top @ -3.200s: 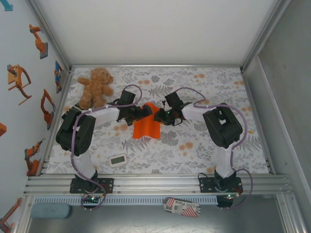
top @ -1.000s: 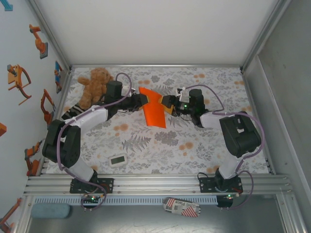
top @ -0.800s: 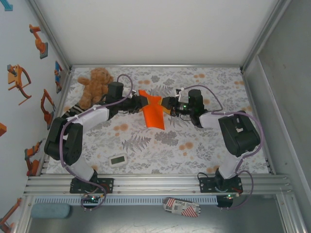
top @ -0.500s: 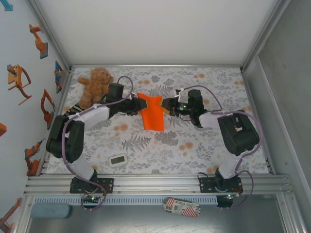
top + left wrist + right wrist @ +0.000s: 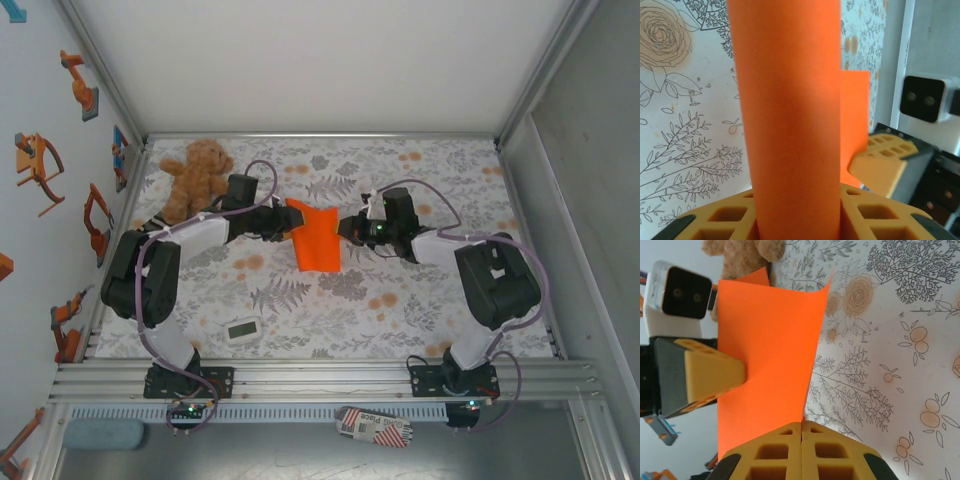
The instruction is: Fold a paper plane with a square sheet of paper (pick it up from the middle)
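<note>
**Orange paper pinched from both sides**

Seen from above: paper (image 5: 316,240) around mid-table, a little towards the far side, between the left gripper (image 5: 284,222) and the right gripper (image 5: 346,230), both arms reaching in towards each other. Bowed or folded over rather than lying flat (two far corners sticking out like short horns, a dip between them). Cannot tell whether its near edge touches the flowered cloth (image 5: 400,300).

Left gripper: jaws partway apart, clamped on a rounded bulge of the paper that fills the gap and touches both fingers (image 5: 715,222). From the right wrist, one left finger pressed tip-first against the paper's face, the other hidden behind the sheet.

Right gripper: jaws together, fingers (image 5: 772,452) meeting in a tight seam, nipping the paper's edge right at that seam. From the left wrist, one finger of the right gripper at the paper's right-hand edge, with that arm's camera box just beyond it.

Elsewhere: teddy bear (image 5: 198,178) at the far left of the cloth, just beyond the left arm and apart from the paper. Small white timer (image 5: 243,329) on the near part of the cloth, left of centre, well apart from the paper and from both grippers.
</note>
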Action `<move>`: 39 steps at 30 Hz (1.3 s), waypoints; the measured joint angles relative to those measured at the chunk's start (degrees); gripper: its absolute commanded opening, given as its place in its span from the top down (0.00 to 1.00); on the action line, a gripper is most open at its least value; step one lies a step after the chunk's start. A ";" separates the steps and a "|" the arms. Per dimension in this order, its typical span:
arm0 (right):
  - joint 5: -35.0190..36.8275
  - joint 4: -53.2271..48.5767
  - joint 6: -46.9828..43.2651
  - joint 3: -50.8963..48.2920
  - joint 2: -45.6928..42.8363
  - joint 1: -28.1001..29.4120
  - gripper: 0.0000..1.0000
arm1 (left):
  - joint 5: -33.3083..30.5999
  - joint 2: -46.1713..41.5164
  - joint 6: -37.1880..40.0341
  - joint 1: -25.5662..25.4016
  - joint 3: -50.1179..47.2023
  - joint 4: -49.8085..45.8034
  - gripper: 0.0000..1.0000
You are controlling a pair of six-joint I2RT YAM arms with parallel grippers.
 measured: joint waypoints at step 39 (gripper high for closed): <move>11.63 -18.93 -5.95 20.04 13.29 7.04 1.00 | -19.12 -7.85 -5.35 0.74 -12.35 -0.28 0.00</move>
